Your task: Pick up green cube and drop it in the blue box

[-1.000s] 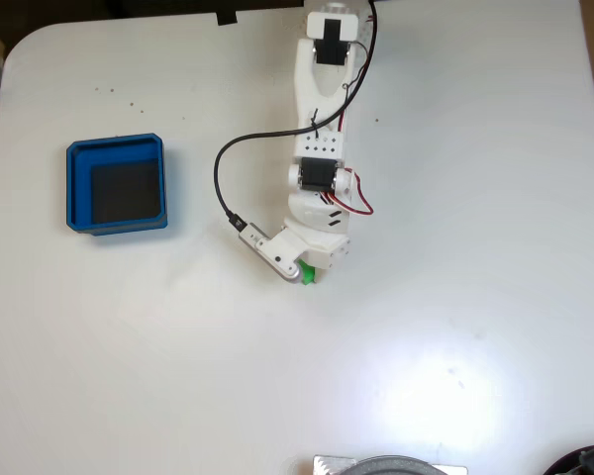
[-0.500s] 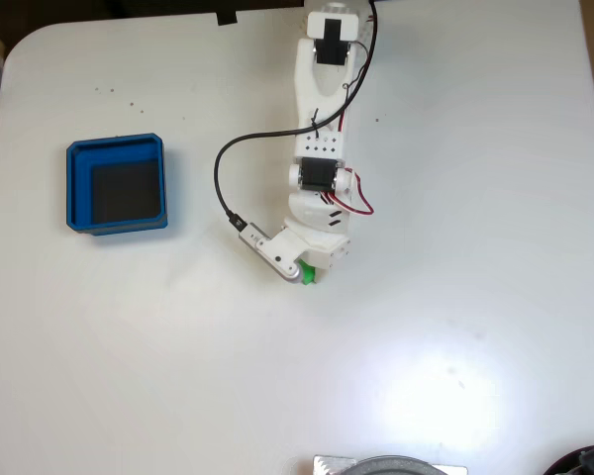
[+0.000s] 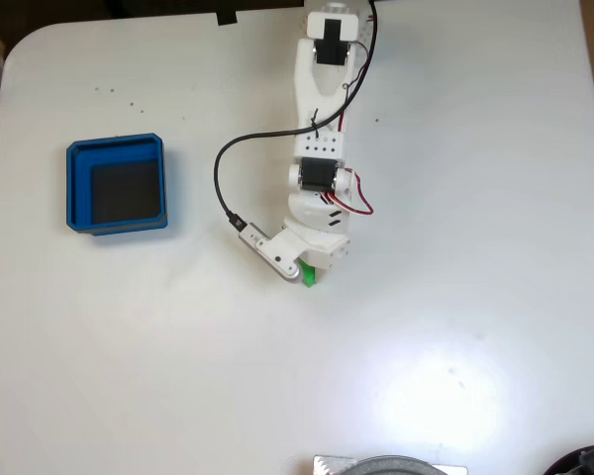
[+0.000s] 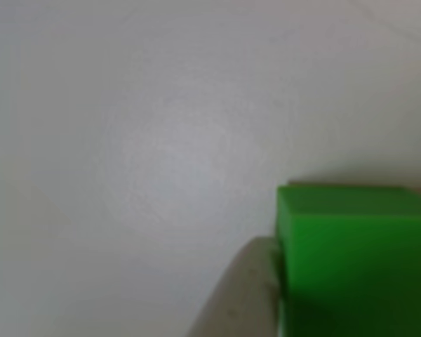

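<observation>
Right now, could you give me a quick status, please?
Hand over green cube, grip unclear. Blue box empty, off to the left in the fixed view. Path clear.

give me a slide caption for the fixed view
White arm reaches down the table, its gripper over the green cube; empty blue box far left.

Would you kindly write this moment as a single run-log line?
stage: at pickup | gripper: over green cube, closure unclear | green cube: against a finger | blue box: empty, left in fixed view

Open white table [image 3: 218, 356] lies between the arm [image 3: 319, 188] and blue box [image 3: 116, 184], unobstructed.
</observation>
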### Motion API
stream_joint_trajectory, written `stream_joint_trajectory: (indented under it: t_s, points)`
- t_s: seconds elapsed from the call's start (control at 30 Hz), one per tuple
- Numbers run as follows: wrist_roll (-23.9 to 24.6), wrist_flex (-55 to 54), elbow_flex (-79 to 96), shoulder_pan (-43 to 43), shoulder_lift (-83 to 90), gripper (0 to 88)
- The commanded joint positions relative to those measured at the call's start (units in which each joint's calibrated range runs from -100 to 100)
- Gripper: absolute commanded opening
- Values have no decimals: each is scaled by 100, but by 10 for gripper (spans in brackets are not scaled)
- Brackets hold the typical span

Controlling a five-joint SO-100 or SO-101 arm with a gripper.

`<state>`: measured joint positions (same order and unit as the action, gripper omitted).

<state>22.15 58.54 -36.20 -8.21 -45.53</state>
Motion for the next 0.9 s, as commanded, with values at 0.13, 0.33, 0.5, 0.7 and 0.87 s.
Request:
stream_joint_trajectory:
  t_s: [0.13,0.33,0.5,0.7,0.87]
  points:
    - [-15,-21,-366,-164,297,20]
    - [-20,12,-321,-171,715,21]
    - [-24,436,-321,-240,1484,21]
    - [-34,1145,-321,-240,2212,21]
    - [-361,1341,-312,-240,2396,21]
